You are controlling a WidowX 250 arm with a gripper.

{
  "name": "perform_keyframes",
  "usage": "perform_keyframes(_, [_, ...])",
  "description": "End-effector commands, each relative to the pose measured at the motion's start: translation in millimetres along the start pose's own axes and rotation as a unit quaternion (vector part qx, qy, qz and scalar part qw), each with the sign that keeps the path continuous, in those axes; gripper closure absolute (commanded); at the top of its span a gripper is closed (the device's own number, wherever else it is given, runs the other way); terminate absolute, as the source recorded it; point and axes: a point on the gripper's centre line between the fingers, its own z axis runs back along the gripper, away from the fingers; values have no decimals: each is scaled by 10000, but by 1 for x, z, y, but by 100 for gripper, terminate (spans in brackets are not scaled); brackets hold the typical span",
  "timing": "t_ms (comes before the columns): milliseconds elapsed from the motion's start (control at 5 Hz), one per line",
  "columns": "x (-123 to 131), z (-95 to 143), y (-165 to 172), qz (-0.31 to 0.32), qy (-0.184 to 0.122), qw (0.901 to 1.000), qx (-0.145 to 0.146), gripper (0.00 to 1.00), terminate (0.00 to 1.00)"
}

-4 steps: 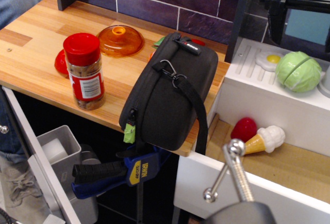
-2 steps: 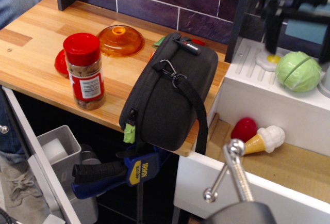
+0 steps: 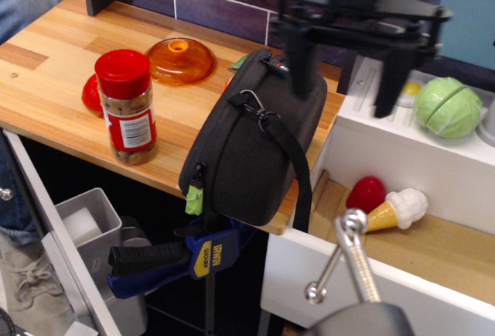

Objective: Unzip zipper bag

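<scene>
Your zipper bag [image 3: 259,146] stands on its long edge at the front lip of the wooden counter [image 3: 54,80], near end overhanging, so the zip runs along the side turned toward the camera and the lime-green pull tab [image 3: 193,197] hangs free at the bottom corner, just above the blue clamp [image 3: 182,257]. That pose leaves the tab clear of the counter and reachable from the front.

Your gripper [image 3: 352,80] is above the far end of the bag, blurred, fingers spread wide and holding nothing. It is well apart from the tab, which sits at the opposite end.

The spice jar [image 3: 128,108] stands to the left of the bag, the orange lid [image 3: 182,59] behind it; both look clear of a path down to the tab.
</scene>
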Motion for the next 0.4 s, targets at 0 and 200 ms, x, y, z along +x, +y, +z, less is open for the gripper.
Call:
perform_keyframes(0, [-30, 3, 54, -187, -333, 9991, 201, 0, 0])
perform_keyframes(200, [-34, -18, 79, -240, -497, 9979, 338, 0, 0])
